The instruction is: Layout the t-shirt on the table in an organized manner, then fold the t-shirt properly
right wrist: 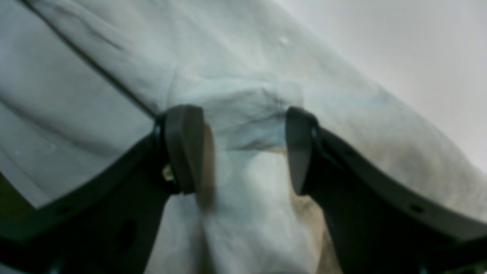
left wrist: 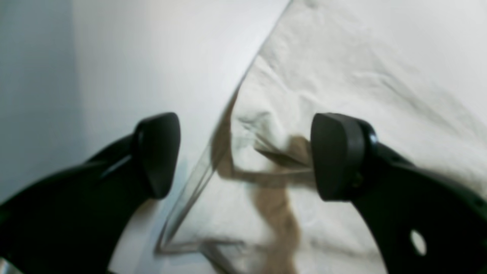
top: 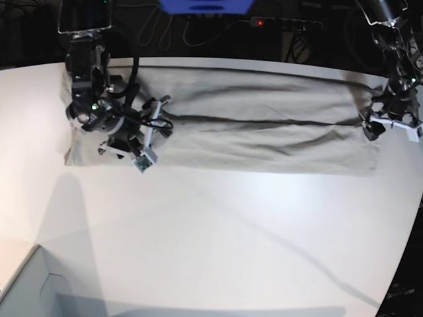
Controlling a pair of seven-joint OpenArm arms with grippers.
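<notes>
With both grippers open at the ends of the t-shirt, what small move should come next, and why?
Probably keep the left gripper at its end, ready to close, and move the right one toward that end: the left gripper and right gripper stand open, and the t-shirt already lies as a long folded band on the table.

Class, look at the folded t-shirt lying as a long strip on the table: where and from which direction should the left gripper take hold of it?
Probably the end corner of the t-shirt beside the left gripper, coming down from above. There the doubled layers meet the bare table at a clear edge, so open fingers could straddle it.

t-shirt end beneath right arm
</notes>
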